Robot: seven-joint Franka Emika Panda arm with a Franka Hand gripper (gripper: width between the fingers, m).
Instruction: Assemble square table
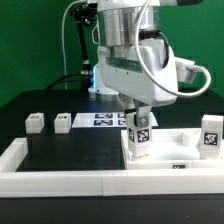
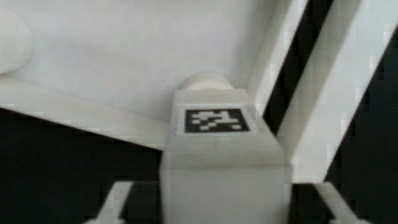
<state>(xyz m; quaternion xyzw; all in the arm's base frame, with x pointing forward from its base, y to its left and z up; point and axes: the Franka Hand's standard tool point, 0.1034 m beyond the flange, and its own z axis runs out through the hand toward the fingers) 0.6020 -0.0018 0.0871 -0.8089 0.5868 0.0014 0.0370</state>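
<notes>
My gripper (image 1: 138, 112) is shut on a short white table leg (image 1: 140, 133) that carries a black-and-white tag. It holds the leg upright over the near left corner of the flat white table top (image 1: 168, 150) at the exterior view's right. In the wrist view the tagged leg (image 2: 215, 130) runs out from between my fingers (image 2: 118, 198), and its rounded end points at the white table top (image 2: 125, 60). My gripper (image 2: 221, 200) shows only at the picture's edge. A second tagged leg (image 1: 210, 135) stands at the top's near right corner.
Two more white legs (image 1: 36, 122) (image 1: 62, 122) sit on the black surface at the exterior view's left. The marker board (image 1: 103, 120) lies behind the gripper. A long white rim bar (image 1: 60, 180) edges the front, and another (image 2: 334, 100) runs beside the top.
</notes>
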